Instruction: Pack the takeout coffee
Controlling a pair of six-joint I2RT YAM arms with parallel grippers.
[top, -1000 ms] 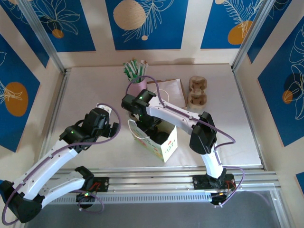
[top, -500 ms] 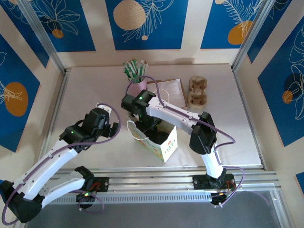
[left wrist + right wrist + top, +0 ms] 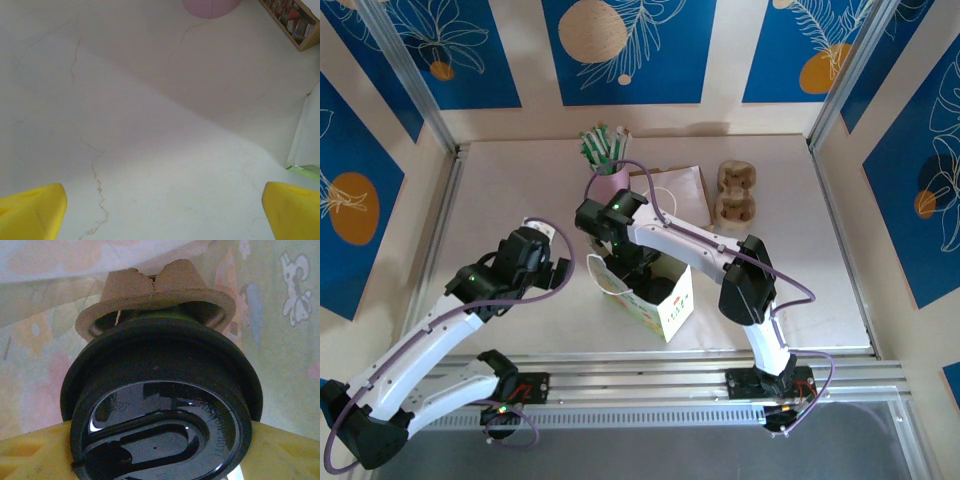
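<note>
Pinching takeout coffee (image 3: 160,405) inside paper bag (image 3: 672,308) with right jaws, cardboard carrier (image 3: 155,290) behind, left jaws spread

Matching kit on both sides here: the left arm (image 3: 425,345) and the right arm (image 3: 685,240) are glossy white tubes broken up by chunky black joint housings. A thin purple cable (image 3: 563,262) loops off the left one, and a second purple cable (image 3: 798,285) runs along the right. Tiny green lights (image 3: 616,208) glow on the black housings. Down at six o'clock, the left base (image 3: 505,375) and the right base (image 3: 760,383) are black, with red wiring tucked in. The left gripper (image 3: 162,215) has bright yellow, rounded fingertips (image 3: 35,212) at seven and five o'clock of its wrist view. The right gripper (image 3: 160,455) has the same yellow pads (image 3: 30,455).
</note>
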